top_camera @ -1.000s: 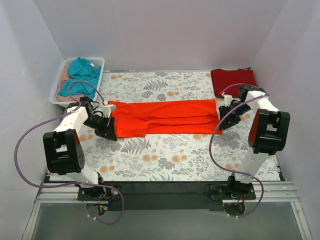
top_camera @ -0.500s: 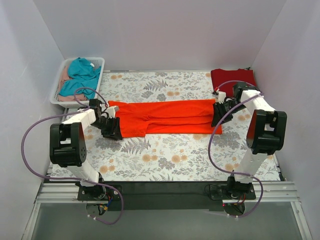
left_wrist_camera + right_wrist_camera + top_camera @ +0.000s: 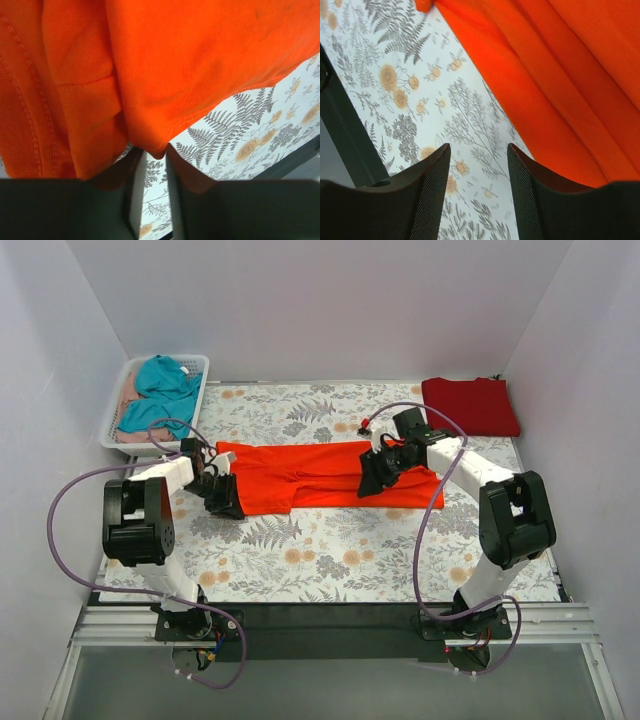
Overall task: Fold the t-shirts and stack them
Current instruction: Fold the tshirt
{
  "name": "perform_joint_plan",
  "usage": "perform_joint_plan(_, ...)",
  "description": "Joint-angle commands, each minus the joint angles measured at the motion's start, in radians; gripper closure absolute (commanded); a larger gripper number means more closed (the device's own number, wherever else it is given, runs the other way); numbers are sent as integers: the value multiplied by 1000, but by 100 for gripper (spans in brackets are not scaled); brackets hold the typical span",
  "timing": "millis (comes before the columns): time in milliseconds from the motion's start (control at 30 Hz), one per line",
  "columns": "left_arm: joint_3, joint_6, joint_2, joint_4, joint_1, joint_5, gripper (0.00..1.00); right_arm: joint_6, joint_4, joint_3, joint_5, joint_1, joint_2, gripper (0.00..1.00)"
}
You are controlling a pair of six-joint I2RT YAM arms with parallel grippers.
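The orange-red t-shirt (image 3: 330,472) lies as a long folded strip across the middle of the floral table. My left gripper (image 3: 222,498) is at its left end. In the left wrist view its jaws (image 3: 156,150) stand close together, with a corner of the orange-red t-shirt (image 3: 200,65) between the fingertips. My right gripper (image 3: 372,478) is open and empty, low over the right-middle of the strip. In the right wrist view (image 3: 479,147) it sits over the cloth beside the shirt's front edge (image 3: 560,90). The crimson t-shirt (image 3: 470,405) lies folded at the back right.
A white basket (image 3: 203,365) at the back left holds a teal garment (image 3: 160,385) and a pale pink garment (image 3: 124,400). Purple cables loop off both arms. White walls close in on both sides and the back. The table's dark front edge (image 3: 330,615) runs below.
My right gripper left the shirt's right end and swung left to the strip's right-middle. My left gripper stayed at the left end, shifting slightly.
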Motion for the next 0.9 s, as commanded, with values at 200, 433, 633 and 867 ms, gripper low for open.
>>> perform_joint_plan(200,168,19,-21,-136,-2,137,100,119,196,10,-75,104,66,40)
perform_joint_plan(433,345,-17,46,-165,-2,206,100,96,163,17,-70,104,55,40)
perform_joint_plan(633,507,-41,183,-130,-3,230,100,55,91,20,-47,93,46,40)
perform_joint_plan(867,672,-83,321,-100,-2,272,100,6,25,-30,-15,54,-9,40)
